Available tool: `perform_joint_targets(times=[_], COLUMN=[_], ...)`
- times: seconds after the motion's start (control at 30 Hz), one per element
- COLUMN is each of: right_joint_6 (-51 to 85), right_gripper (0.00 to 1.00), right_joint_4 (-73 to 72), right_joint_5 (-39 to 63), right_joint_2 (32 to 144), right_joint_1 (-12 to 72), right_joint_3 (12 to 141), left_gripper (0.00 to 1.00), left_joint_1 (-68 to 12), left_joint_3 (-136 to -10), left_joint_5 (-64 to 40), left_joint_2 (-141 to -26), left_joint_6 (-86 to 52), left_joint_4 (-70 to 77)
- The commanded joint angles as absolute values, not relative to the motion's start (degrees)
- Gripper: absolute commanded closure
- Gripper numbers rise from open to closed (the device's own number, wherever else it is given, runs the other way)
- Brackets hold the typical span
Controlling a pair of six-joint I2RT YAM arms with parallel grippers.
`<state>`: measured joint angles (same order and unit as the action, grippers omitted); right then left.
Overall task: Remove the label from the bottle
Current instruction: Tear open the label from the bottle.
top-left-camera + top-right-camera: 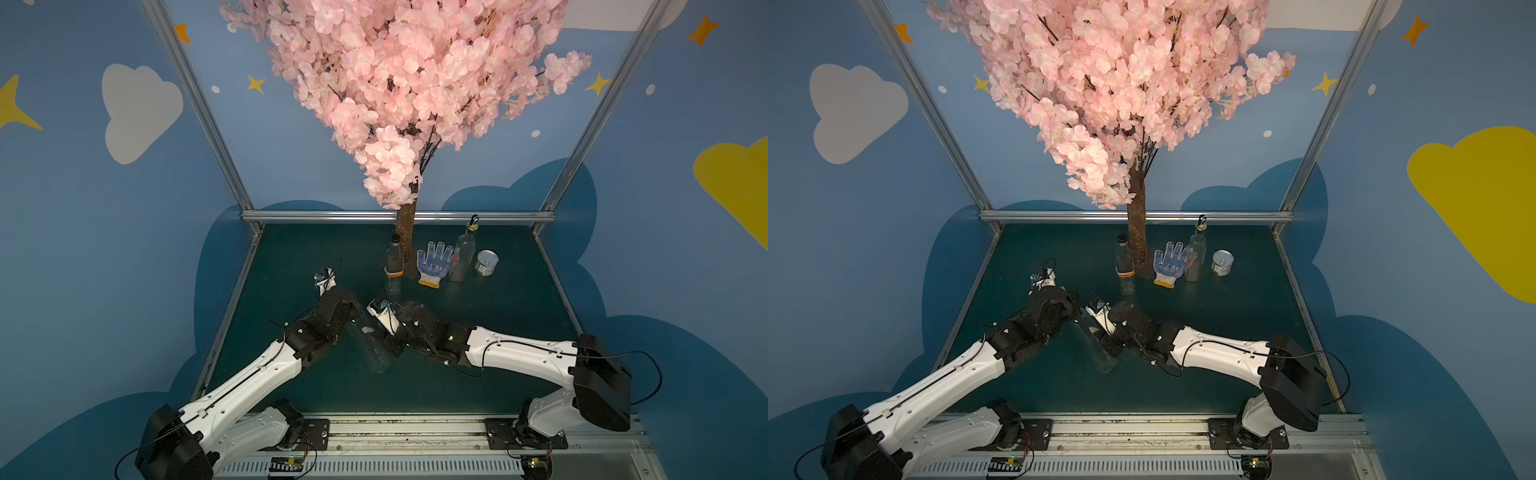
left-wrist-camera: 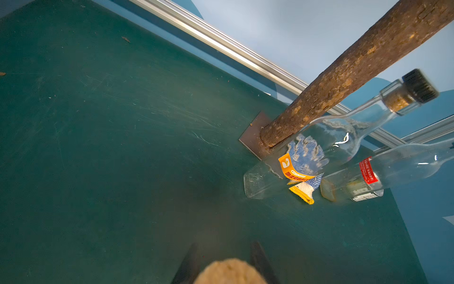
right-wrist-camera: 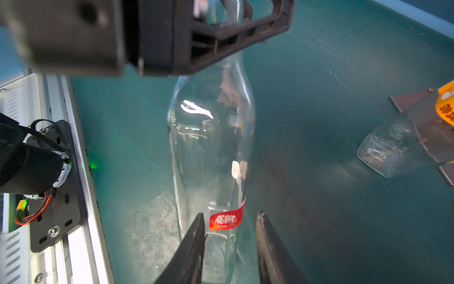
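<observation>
A clear glass bottle (image 1: 370,349) (image 1: 1098,349) hangs tilted over the green table, neck up and to the left. My left gripper (image 1: 353,318) is shut on its neck. In the left wrist view only the tan stopper (image 2: 229,270) shows between the dark fingers (image 2: 258,255). A red label (image 3: 224,220) with white characters clings low on the bottle (image 3: 211,147), and a strip of it runs up the side to a white patch (image 3: 239,169). My right gripper (image 3: 231,214) (image 1: 388,347) is open, its jaws straddling the bottle's lower part at the label; one finger (image 3: 196,236) lies against the glass.
At the back stand a trunk (image 1: 405,232) on a metal plate, a clear bottle with an orange label (image 1: 393,266), a blue-dotted glove (image 1: 434,264), a tall spouted bottle (image 1: 464,257) and a tin can (image 1: 487,262). An aluminium rail (image 1: 415,432) runs along the front edge.
</observation>
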<state>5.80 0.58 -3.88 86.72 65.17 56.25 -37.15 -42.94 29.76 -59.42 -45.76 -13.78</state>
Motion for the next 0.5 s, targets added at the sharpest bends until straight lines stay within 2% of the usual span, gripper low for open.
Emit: perform_joint_targets(times=[0.0,0.47], right_joint_6=[6.7,7.9], right_gripper=[0.65,0.65], right_joint_4=[-0.4,0.7], right_joint_5=[-4.8,-7.0], right_joint_2=[87.8,89.2], right_joint_1=[65.8,67.3], right_joint_3=[57.3,58.2], left_gripper=[0.98,0.98], left_joint_1=[-37.4,-38.1], left_joint_3=[-42.3,-42.7], left_joint_5=[31.6,32.5], left_joint_2=[-58.7,-58.2], left_joint_6=[-46.4,-46.1], left_joint_4=[-11.9,-12.7])
